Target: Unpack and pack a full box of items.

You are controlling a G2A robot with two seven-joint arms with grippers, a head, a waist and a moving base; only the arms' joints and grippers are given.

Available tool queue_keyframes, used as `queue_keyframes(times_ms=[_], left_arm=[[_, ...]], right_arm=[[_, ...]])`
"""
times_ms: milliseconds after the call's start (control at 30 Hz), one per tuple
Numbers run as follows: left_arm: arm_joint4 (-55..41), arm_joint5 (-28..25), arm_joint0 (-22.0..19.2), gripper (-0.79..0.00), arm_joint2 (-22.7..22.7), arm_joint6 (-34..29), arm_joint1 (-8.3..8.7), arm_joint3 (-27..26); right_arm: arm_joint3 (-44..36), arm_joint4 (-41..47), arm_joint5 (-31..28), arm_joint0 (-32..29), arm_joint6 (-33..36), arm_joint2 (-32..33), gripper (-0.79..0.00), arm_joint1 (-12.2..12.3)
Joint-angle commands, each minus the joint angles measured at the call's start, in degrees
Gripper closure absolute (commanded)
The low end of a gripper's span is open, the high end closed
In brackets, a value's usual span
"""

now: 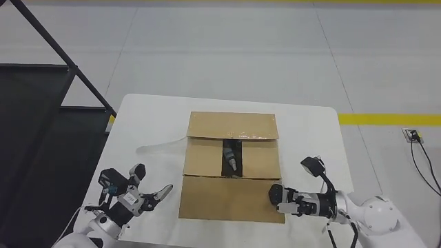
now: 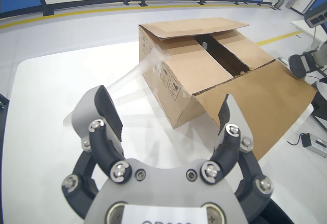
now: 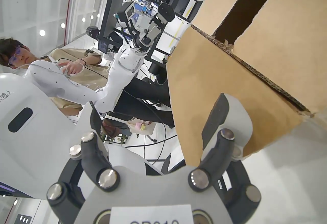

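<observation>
A cardboard box [image 1: 233, 157] stands mid-table with its far flap [image 1: 233, 125] raised and its near flap [image 1: 231, 200] folded out flat toward me. The two inner flaps leave a dark slot where a grey bottle-like item [image 1: 231, 158] shows. A loose strip of clear tape [image 2: 143, 66] hangs off the box's left corner. My left gripper [image 1: 155, 196] [image 2: 166, 107] is open over the table, left of the near flap and pointing at the box. My right gripper [image 1: 275, 196] [image 3: 155, 117] is open at the near flap's right edge, with the flap's edge [image 3: 204, 77] between its fingers.
The white table [image 1: 148, 131] has free room left and right of the box; its near edge lies just behind both grippers. A black frame [image 1: 48, 110] stands off the table's left side. A power adapter [image 2: 310, 142] lies on the floor beyond the right edge.
</observation>
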Motion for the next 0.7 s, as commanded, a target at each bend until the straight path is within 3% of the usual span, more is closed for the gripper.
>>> queue_keyframes(times_ms=[0, 567, 667], left_arm=[[1.0, -1.2, -0.2, -0.785, 0.1, -0.7, 0.17, 0.3], [11.7, 1.7, -7.3, -0.785, 10.2, -2.3, 0.10, 8.0], [11.8, 2.0, -7.6, -0.785, 10.8, -2.2, 0.11, 8.6]], right_arm=[[1.2, 0.6, 0.0, 1.0, 0.0, -0.9, -0.785, 0.0], [6.4, 5.2, 2.5, 6.1, -0.7, -4.5, -0.785, -0.9], [4.5, 5.6, 7.1, 6.4, -2.7, -3.1, -0.785, -0.7]])
